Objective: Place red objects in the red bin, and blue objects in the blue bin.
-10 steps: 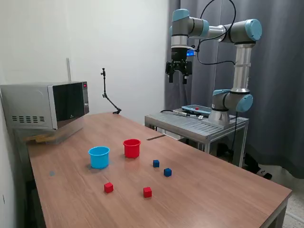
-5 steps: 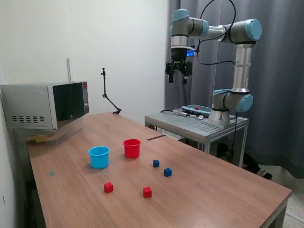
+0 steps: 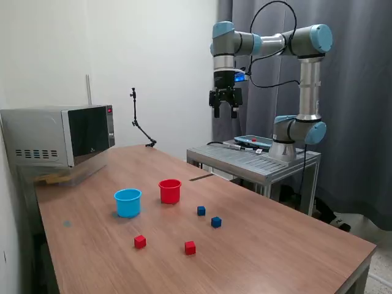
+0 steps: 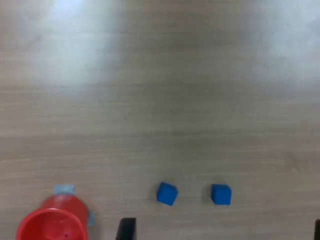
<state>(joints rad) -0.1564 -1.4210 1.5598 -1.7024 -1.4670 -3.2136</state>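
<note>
Two red cubes (image 3: 140,241) (image 3: 190,247) lie near the table's front in the exterior view. Behind them sit two dark blue cubes (image 3: 201,211) (image 3: 216,222), which the wrist view also shows (image 4: 166,193) (image 4: 221,194). The red bin (image 3: 169,190) (image 4: 51,225) stands upright beside the light blue bin (image 3: 127,203), which lies on the exterior view's left. My gripper (image 3: 224,114) hangs high above the table's far edge, well clear of everything, open and empty. Only its dark fingertips (image 4: 126,229) show in the wrist view.
A microwave (image 3: 59,135) sits at the table's far corner on the exterior view's left. A thin black stand (image 3: 139,126) rises at the back edge. The arm's metal base table (image 3: 252,162) with a tray stands behind the wooden table (image 3: 275,245).
The gripper has swung a little toward the exterior view's left and slightly lower, staying open. The cubes and bins have not moved.
</note>
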